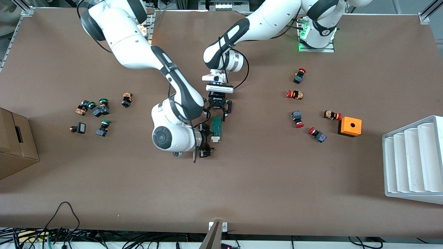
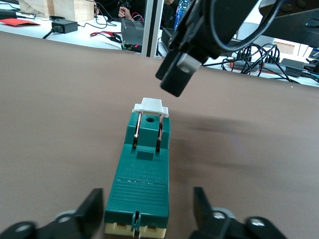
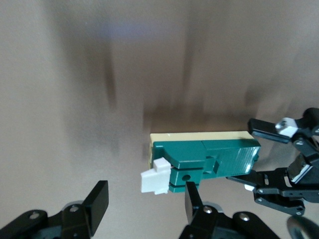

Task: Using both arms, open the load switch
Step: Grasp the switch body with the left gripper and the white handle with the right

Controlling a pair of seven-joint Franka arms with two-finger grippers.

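Note:
The load switch (image 1: 216,128) is a narrow dark-green block lying mid-table, with its white tab (image 1: 215,139) at the end nearer the front camera. My left gripper (image 1: 218,116) reaches down over the end away from the tab. In the left wrist view the left gripper (image 2: 148,211) is open and its fingers (image 2: 92,211) straddle the green body (image 2: 142,174), with a gap showing on one side. My right gripper (image 1: 209,141) stands at the tab end. In its wrist view the right gripper (image 3: 144,201) is open, the white tab (image 3: 154,181) sits just off the gap, and one finger (image 3: 192,199) is beside the green body.
Red-capped push buttons (image 1: 297,94) and an orange cube (image 1: 349,126) lie toward the left arm's end, with a white ribbed rack (image 1: 413,159) at that table edge. Green-capped buttons (image 1: 98,110) and a cardboard box (image 1: 14,145) are toward the right arm's end.

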